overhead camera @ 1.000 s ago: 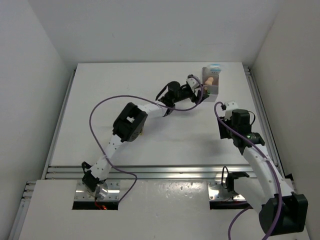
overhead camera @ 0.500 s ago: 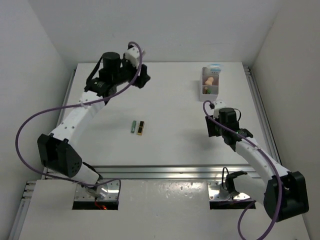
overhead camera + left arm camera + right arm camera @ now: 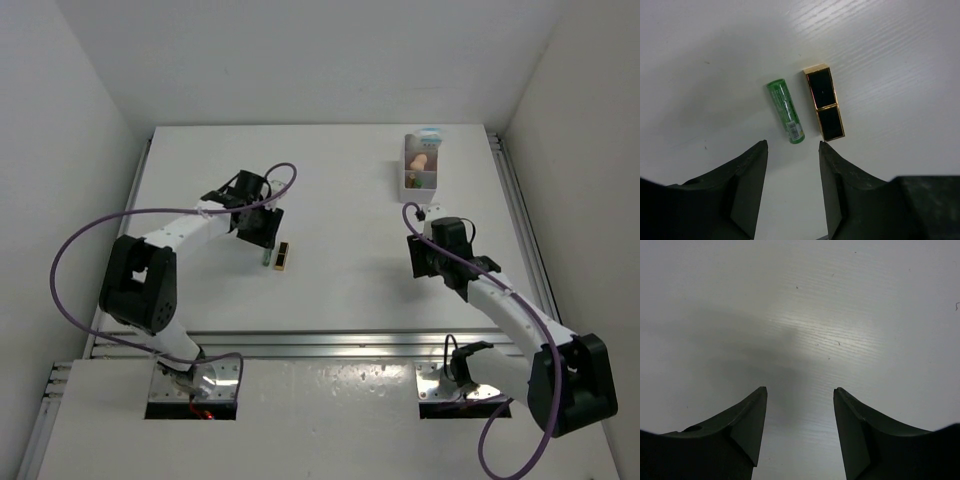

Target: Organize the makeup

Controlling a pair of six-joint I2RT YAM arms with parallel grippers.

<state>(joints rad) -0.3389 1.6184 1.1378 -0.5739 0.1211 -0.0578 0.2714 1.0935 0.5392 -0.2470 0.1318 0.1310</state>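
A small green tube (image 3: 785, 111) and a dark stick with gold edges (image 3: 824, 102) lie side by side on the table; both also show in the top view, tube (image 3: 267, 254) and stick (image 3: 283, 257). My left gripper (image 3: 792, 145) is open and empty, just short of their near ends; in the top view it (image 3: 265, 238) hovers right behind them. My right gripper (image 3: 800, 390) is open and empty over bare table, below the white tray (image 3: 407, 152) in the top view (image 3: 418, 262). The tray holds a peach sponge (image 3: 420, 162) and a white-blue packet (image 3: 430, 133).
The tray stands at the table's back right corner, with something small and green (image 3: 413, 182) in its near compartment. White walls close in the table on the left, back and right. A metal rail (image 3: 320, 343) runs along the near edge.
My left arm swung from the tray, past the far left, down to the green tube and dark stick. My right gripper shifted slightly left.
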